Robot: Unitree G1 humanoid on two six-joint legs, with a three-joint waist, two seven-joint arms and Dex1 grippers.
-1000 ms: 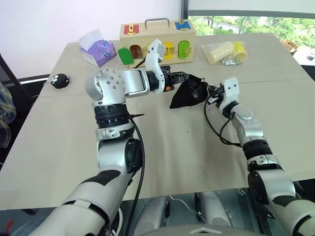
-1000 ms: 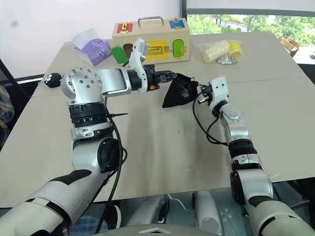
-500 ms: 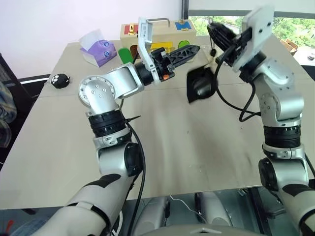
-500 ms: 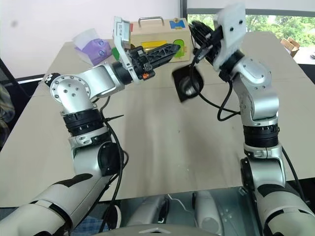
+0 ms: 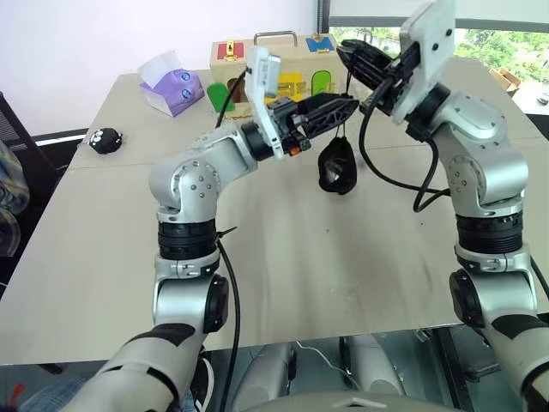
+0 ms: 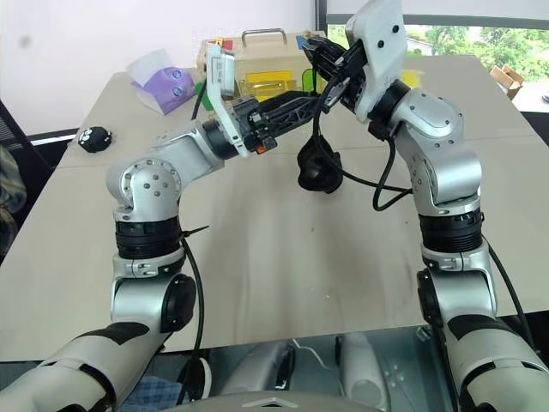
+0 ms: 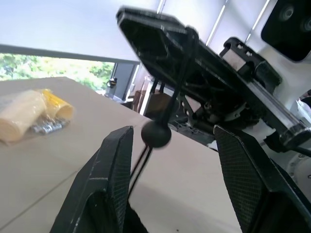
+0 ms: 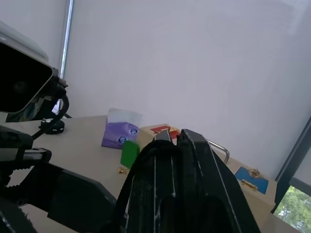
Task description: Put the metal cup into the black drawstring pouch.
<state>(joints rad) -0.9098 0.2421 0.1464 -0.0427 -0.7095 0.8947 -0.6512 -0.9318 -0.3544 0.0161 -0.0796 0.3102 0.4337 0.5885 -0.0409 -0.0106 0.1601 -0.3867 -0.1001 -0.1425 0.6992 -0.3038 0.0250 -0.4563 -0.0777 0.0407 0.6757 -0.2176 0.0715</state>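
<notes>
We saw the black drawstring pouch (image 5: 337, 167) hanging in the air above the pale, matte tabletop (image 5: 360, 257), a soft, sagging lump of dull black fabric, rounded at the bottom and gathered toward its top. Thin black cords (image 5: 346, 103) ran up from its mouth to the right gripper (image 5: 350, 58), whose two black fingers were clenched together on them, so the pouch dangled from that pinch. The left gripper (image 5: 343, 108) reached in just above the pouch, its long ribbed black fingers parted and holding nothing; in the left wrist view (image 7: 170, 160) a cord with a small round black bead (image 7: 156, 134) hung between those textured fingers (image 7: 114, 165) without our being able to tell whether it touched them. We could not see the metal cup itself; whether the bulge in the pouch was the cup we could not tell. Behind the pouch stood a boxy wooden lock box (image 5: 283, 60) with a metal handle and coloured doors. To the left of the pouch, well apart, lay a purple tissue pack (image 5: 171, 86) and a small round black white-spotted thing (image 5: 105, 140); behind it to the right lay a clear bag of yellow pieces (image 7: 34, 114).
</notes>
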